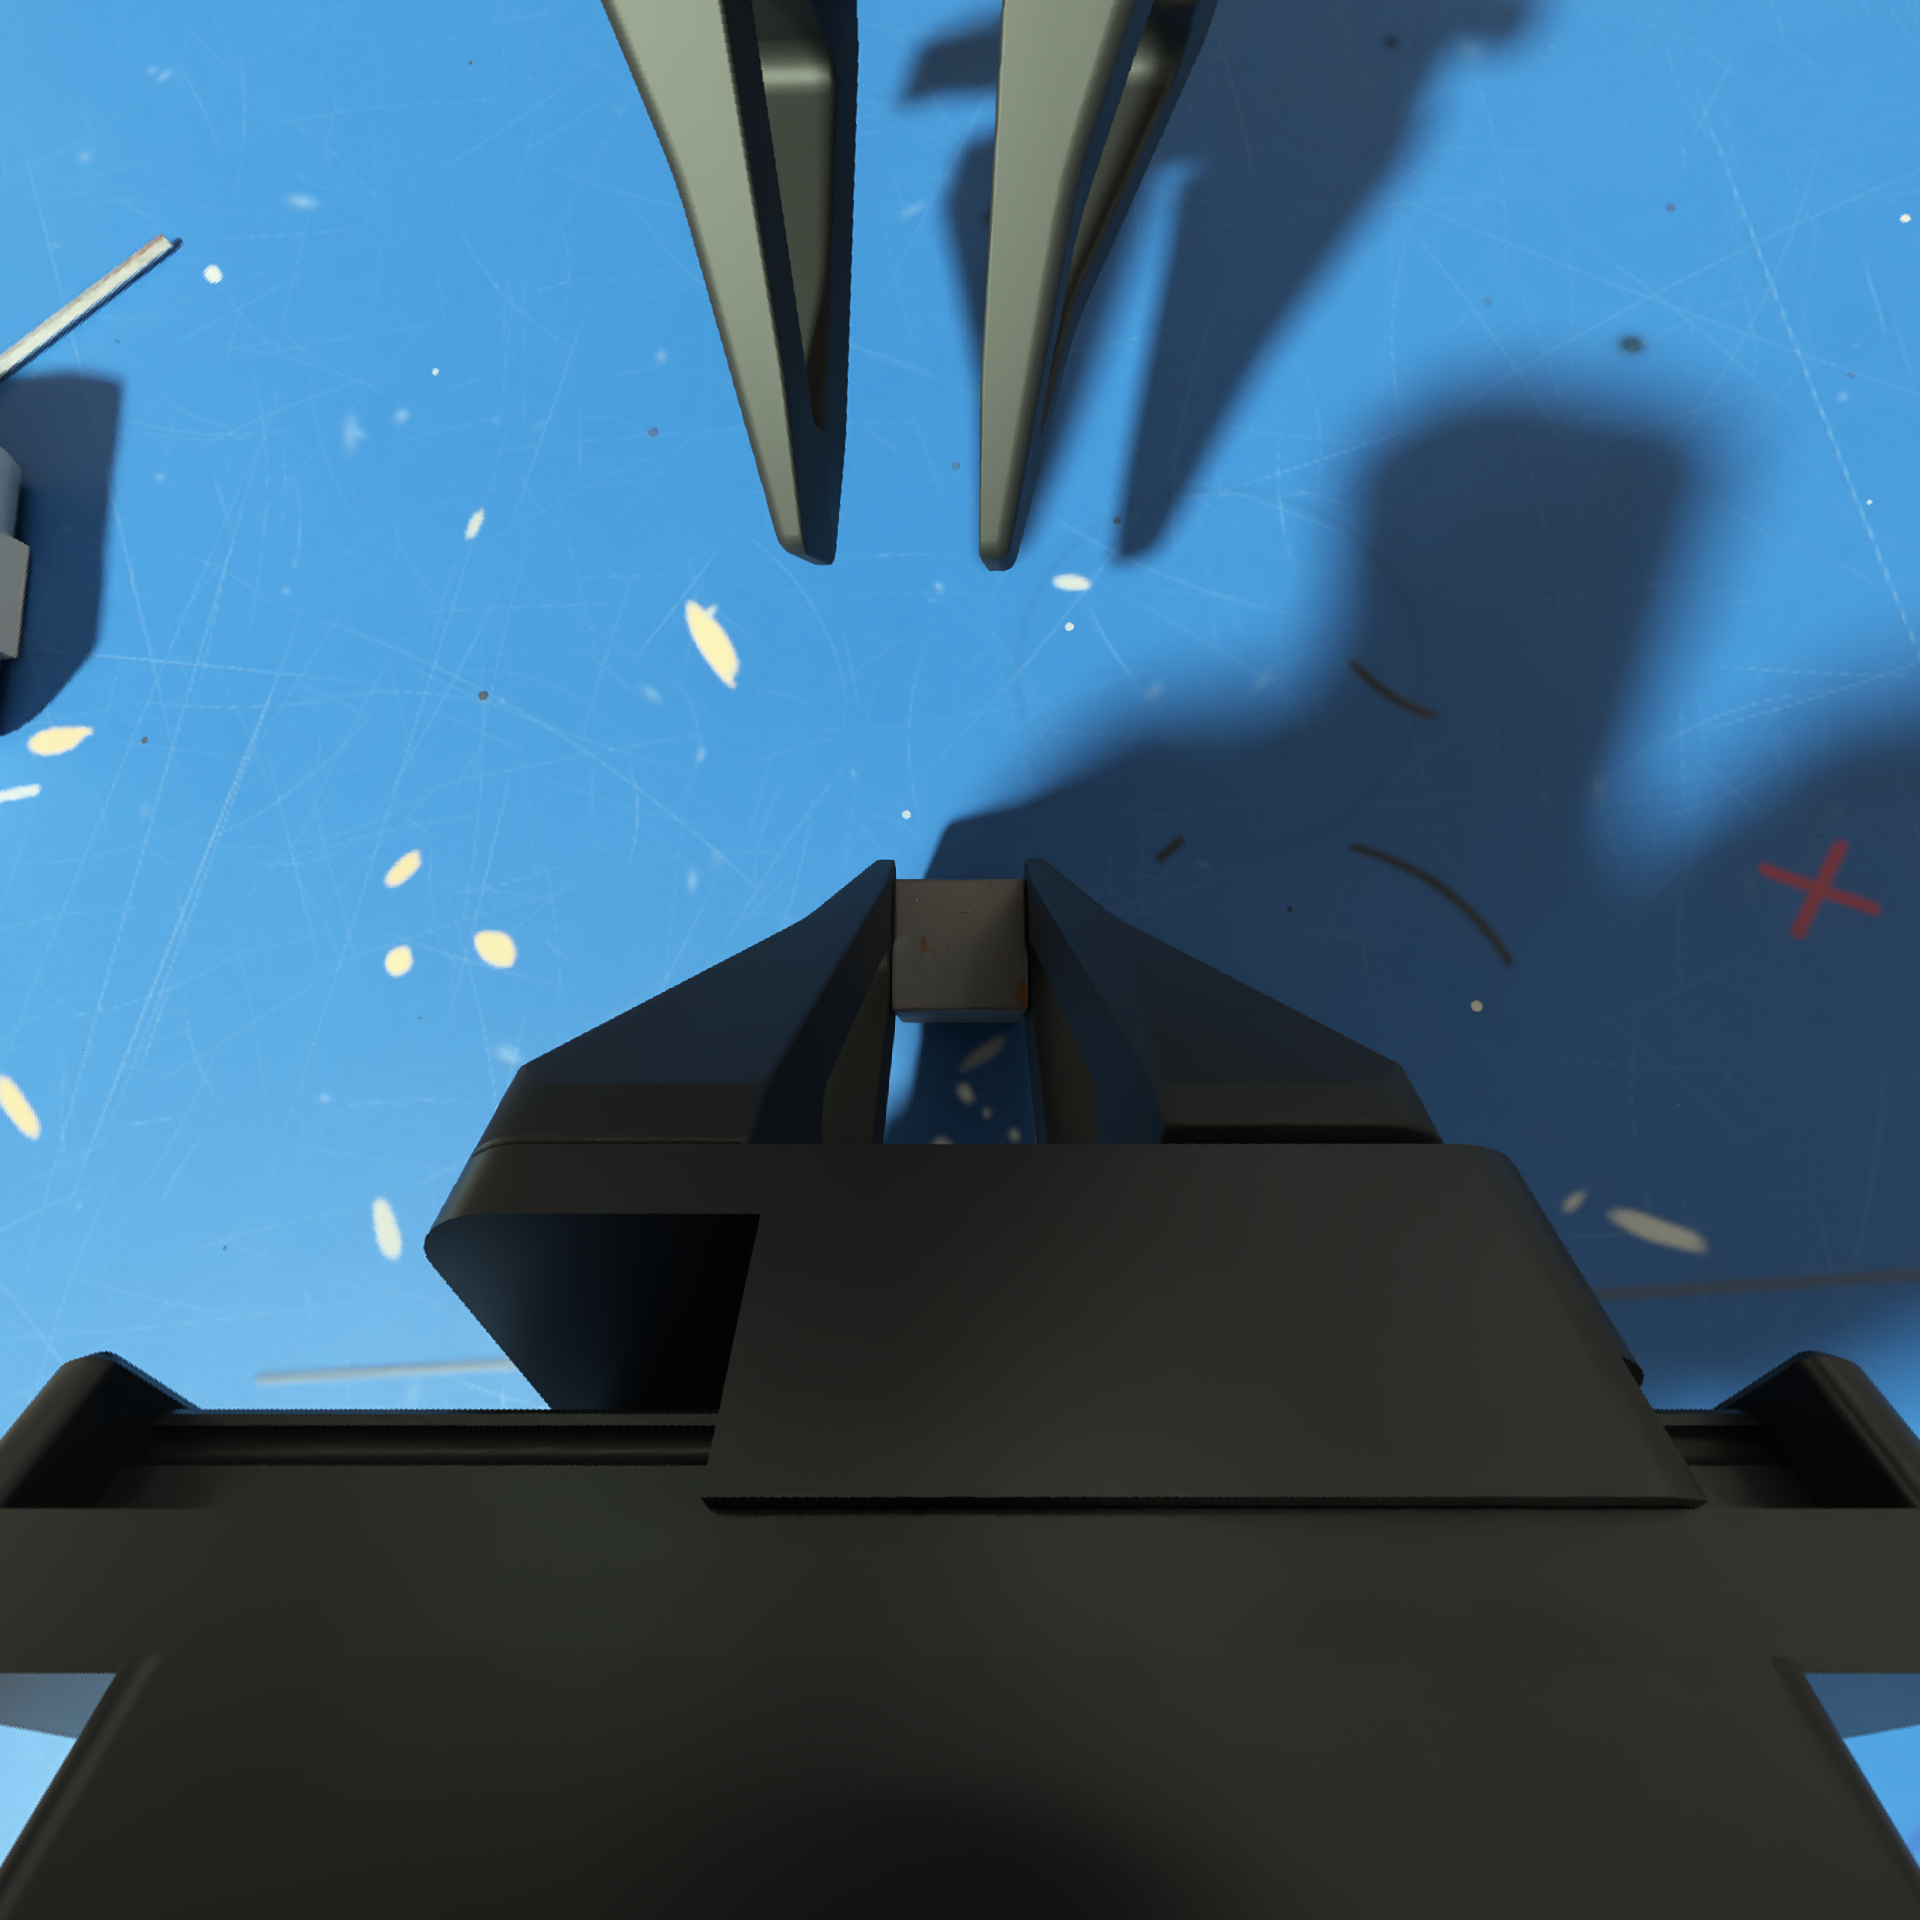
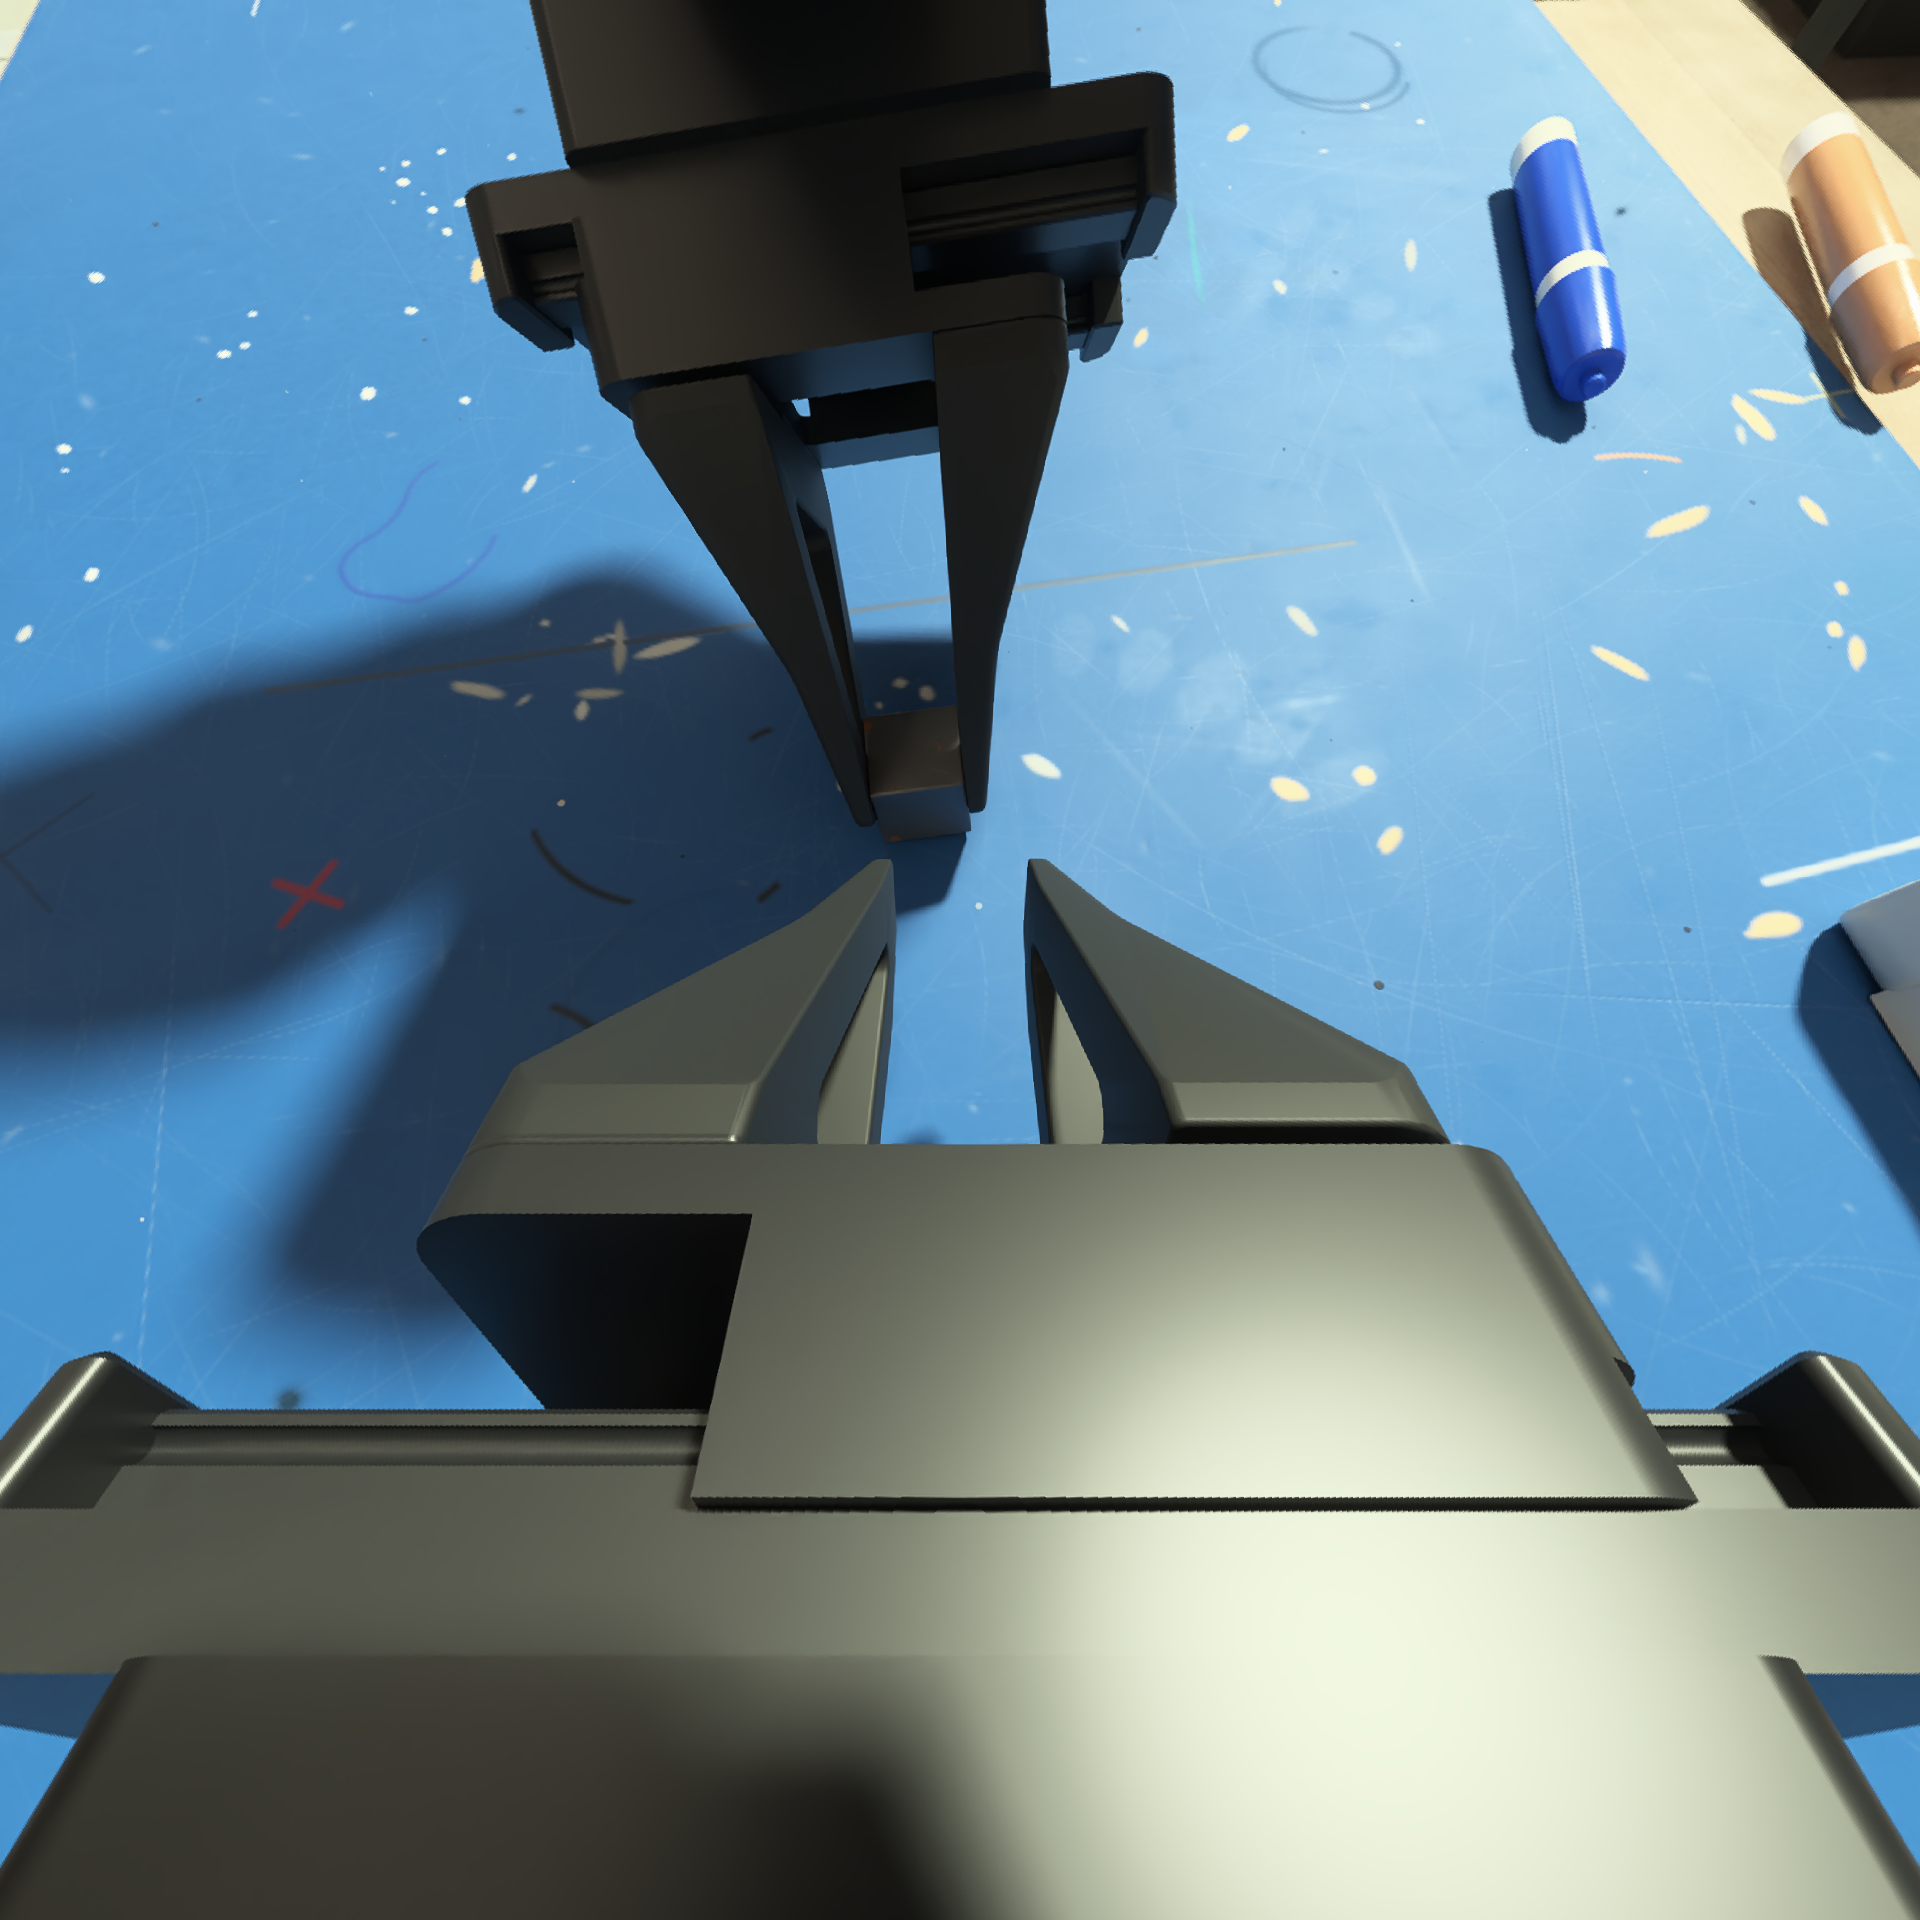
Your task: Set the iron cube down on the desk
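1. Iron cube [image 1: 958, 948]: we see the small grey block pinched between the tips of our left gripper [image 1: 960, 868], which points down at the blue desk mat [image 1: 520, 727].
2. From the right wrist camera, the cube [image 2: 914, 774] sits at the very ends of the left gripper's [image 2: 920, 816] dark fingers, at or just above the mat [image 2: 1247, 987]; we cannot tell if it touches.
3. Our right gripper [image 2: 960, 868] holds nothing, its jaws set narrowly apart, just short of the cube.
4. In the left wrist camera the right gripper [image 1: 904, 561] hangs tips-down just beyond the cube.
5. A red cross mark [image 2: 308, 891] lies on the mat nearby.
6. A blue marker [image 2: 1567, 260] and an orange marker [image 2: 1855, 260] lie well apart from the cube, the orange one on the wooden desk edge [image 2: 1704, 104].
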Controlling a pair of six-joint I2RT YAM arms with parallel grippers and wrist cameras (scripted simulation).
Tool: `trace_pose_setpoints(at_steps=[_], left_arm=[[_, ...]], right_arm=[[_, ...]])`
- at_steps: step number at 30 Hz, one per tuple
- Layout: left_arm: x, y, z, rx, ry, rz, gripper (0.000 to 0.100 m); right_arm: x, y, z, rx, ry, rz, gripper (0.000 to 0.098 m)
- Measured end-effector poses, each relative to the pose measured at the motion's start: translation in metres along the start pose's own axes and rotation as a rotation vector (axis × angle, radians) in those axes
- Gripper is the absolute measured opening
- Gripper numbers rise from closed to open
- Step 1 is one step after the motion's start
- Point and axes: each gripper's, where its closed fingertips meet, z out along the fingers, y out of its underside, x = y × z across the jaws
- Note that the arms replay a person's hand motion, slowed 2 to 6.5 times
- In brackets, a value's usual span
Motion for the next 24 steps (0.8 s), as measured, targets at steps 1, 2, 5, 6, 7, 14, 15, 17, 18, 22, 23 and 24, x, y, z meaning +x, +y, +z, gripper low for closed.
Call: trace_pose_setpoints(at_steps=[1,2,5,6,7,14,15,17,18,22,23,24], left_arm=[[0.0,0.0,0.0,0.0,0.0,-0.001,0.02],[0.0,0.0,0.0,0.0,0.0,-0.002,0.02],[0.0,0.0,0.0,0.0,0.0,-0.003,0.02],[0.0,0.0001,0.0,-0.001,0.0,-0.003,0.02],[0.0,0.0001,0.0,-0.001,0.0,-0.003,0.02],[0.0,0.0001,-0.0001,-0.002,0.0,-0.004,0.02],[0.0001,0.0002,-0.0001,-0.002,0.001,-0.004,0.02],[0.0002,0.0002,-0.0002,-0.002,0.002,-0.005,0.02],[0.0001,0.0002,-0.0002,-0.003,0.002,-0.006,0.02],[0.0001,0.0002,-0.0001,-0.004,0.004,-0.008,0.02],[0.0001,0.0002,-0.0001,-0.004,0.004,-0.008,0.02],[0.0001,0.0002,-0.0001,-0.004,0.005,-0.008,0.02]], right_arm=[[0.0,-0.0002,-0.0001,0.002,-0.001,0.0,0.021],[-0.0001,-0.0004,-0.0003,0.003,-0.002,0.001,0.021],[-0.0003,-0.0005,-0.0005,0.006,-0.004,0.002,0.021],[-0.0003,-0.0006,-0.0005,0.006,-0.005,0.002,0.021],[-0.0003,-0.0006,-0.0005,0.006,-0.005,0.002,0.021],[0.0,-0.0009,-0.0005,0.008,-0.003,0.0,0.0216],[0.0001,-0.0008,-0.0005,0.008,-0.002,0.001,0.0218],[0.0001,-0.0005,-0.0004,0.008,-0.001,0.003,0.0225],[0.0001,-0.0004,-0.0004,0.008,-0.001,0.003,0.0229],[0.0,-0.0001,-0.0002,0.009,0.0,0.003,0.0245],[0.0,0.0001,-0.0002,0.009,0.0,0.003,0.0247],[-0.0001,0.0002,-0.0002,0.009,0.0,0.003,0.0248]])
